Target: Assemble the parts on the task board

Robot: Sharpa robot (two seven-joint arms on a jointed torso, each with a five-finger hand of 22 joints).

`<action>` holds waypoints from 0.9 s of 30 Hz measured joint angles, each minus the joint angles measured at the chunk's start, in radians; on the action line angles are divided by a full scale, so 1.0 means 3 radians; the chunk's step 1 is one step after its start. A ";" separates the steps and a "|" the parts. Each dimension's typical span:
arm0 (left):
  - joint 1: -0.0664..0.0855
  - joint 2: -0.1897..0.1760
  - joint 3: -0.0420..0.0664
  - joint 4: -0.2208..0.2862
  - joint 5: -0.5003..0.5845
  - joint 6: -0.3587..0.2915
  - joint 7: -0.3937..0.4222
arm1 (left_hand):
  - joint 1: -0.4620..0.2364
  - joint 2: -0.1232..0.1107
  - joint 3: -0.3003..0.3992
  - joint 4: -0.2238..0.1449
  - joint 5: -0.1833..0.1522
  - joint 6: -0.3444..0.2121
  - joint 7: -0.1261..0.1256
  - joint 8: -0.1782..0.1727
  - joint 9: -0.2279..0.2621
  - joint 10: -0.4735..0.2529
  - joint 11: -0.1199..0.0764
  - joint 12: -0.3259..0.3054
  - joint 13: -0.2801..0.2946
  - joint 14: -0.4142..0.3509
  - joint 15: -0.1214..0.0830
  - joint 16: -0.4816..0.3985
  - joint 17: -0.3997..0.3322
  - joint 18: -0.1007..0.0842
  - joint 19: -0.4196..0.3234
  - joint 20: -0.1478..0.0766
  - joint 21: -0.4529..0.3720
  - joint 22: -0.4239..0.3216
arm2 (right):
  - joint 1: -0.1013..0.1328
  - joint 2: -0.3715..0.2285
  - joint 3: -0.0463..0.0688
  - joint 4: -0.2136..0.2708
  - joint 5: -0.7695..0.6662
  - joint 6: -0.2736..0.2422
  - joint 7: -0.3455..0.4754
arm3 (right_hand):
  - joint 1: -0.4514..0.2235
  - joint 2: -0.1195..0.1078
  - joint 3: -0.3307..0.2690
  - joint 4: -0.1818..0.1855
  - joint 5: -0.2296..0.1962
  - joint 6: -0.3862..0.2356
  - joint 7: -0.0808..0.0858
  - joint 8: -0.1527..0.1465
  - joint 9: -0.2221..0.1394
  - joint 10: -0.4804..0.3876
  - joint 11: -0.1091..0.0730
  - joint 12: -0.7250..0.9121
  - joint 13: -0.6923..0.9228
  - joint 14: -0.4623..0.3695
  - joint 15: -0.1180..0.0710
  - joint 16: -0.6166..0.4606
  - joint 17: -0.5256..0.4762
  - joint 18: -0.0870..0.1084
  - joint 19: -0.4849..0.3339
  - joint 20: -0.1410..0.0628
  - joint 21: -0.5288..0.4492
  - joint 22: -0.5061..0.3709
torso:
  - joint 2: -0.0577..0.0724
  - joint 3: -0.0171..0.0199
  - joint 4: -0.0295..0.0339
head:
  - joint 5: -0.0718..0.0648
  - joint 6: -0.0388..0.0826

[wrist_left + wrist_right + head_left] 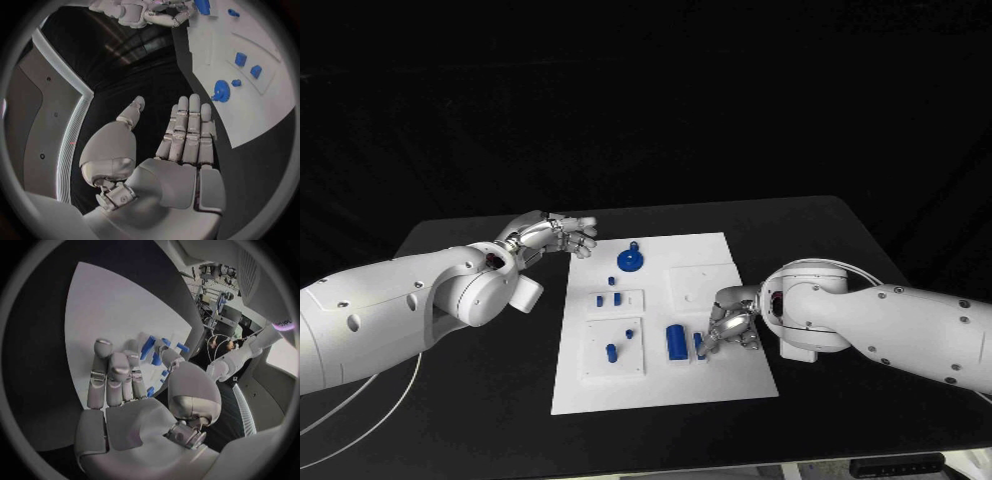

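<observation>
On the left, the robot's left hand (548, 237) hovers over the black worktop (473, 400), just beside the far left corner of the white task board (733, 385). Its fingers (187, 130) are stretched out straight and apart, holding nothing, probably waiting clear of the work. On the board, small blue parts lie scattered: a round gear-like part (632, 262) near the far end, two small blocks (607, 297) in the middle, a peg (612, 351) and a taller cylinder (678, 341) nearer the robot. On the right, the right hand (730, 322) reaches down onto the board's near right side. Its fingers (115, 375) curl toward a small blue piece (700, 345) beside the cylinder; whether they actually grip it I cannot tell.
</observation>
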 measured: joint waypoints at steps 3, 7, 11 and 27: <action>0.0000 0.0000 0.0000 -0.0001 0.0000 0.0000 -0.0001 | 0.0000 0.0000 0.0000 0.0000 0.0000 0.0000 0.0000 0.0000 -0.0002 0.0000 0.0000 0.0000 0.0000 0.0000 0.0000 0.0000 0.0001 0.0000 0.0000 0.0000 0.0000 0.0000 | -0.0012 0.0013 0.0004 -0.0006 -0.0036 0.0001 0.0000 | 0.0005 -0.0003 0.0010 -0.0010 0.0000 0.0009 0.0000 0.0012 0.0000 0.0000 0.0000 0.0000 0.0001 0.0000 0.0000 0.0000 0.0000 0.0001 0.0000 0.0000 0.0000 0.0000 | 0.0001 0.0000 0.0000 | -0.0003 -0.0005; 0.0000 0.0001 0.0000 -0.0002 0.0000 0.0001 -0.0001 | 0.0000 0.0000 0.0000 0.0000 0.0000 0.0000 0.0000 0.0000 -0.0002 0.0000 0.0000 0.0000 0.0000 0.0000 0.0000 0.0000 0.0000 0.0000 0.0000 0.0000 0.0000 0.0000 | -0.0021 0.0026 0.0010 -0.0010 -0.0085 0.0001 0.0004 | 0.0014 0.0006 0.0015 -0.0016 -0.0001 0.0016 -0.0004 0.0006 0.0001 0.0000 0.0000 0.0000 0.0003 0.0000 0.0000 0.0000 0.0000 0.0002 0.0000 0.0000 0.0000 0.0000 | 0.0001 -0.0001 0.0000 | -0.0003 -0.0009; 0.0000 0.0001 0.0000 -0.0003 0.0000 0.0001 -0.0002 | 0.0000 0.0000 0.0000 0.0000 0.0000 0.0000 0.0000 0.0000 -0.0002 0.0000 0.0000 0.0000 0.0000 0.0000 0.0000 0.0000 0.0000 0.0000 0.0000 0.0000 0.0000 0.0000 | -0.0033 0.0042 0.0015 -0.0010 -0.0131 -0.0002 0.0016 | 0.0039 0.0031 0.0042 -0.0024 0.0016 0.0028 -0.0005 -0.0003 0.0001 0.0000 0.0000 0.0000 0.0003 0.0001 0.0001 0.0000 0.0000 0.0002 0.0000 0.0000 0.0000 0.0000 | 0.0000 -0.0001 0.0001 | -0.0004 -0.0010; 0.0000 0.0000 0.0000 -0.0004 0.0000 0.0003 -0.0002 | 0.0000 0.0000 0.0000 0.0000 0.0000 0.0000 0.0000 0.0000 -0.0001 0.0000 0.0000 0.0000 0.0000 0.0000 0.0000 -0.0012 0.0003 0.0000 0.0000 0.0000 0.0000 0.0002 | -0.0053 0.0053 0.0019 -0.0007 -0.0216 -0.0032 0.0070 | 0.0066 0.0031 0.0079 -0.0014 0.0016 0.0026 -0.0001 0.0000 0.0002 0.0000 0.0000 0.0000 0.0002 0.0006 0.0006 0.0000 -0.0001 0.0000 0.0000 0.0000 0.0000 0.0000 | -0.0001 -0.0001 0.0001 | 0.0001 -0.0005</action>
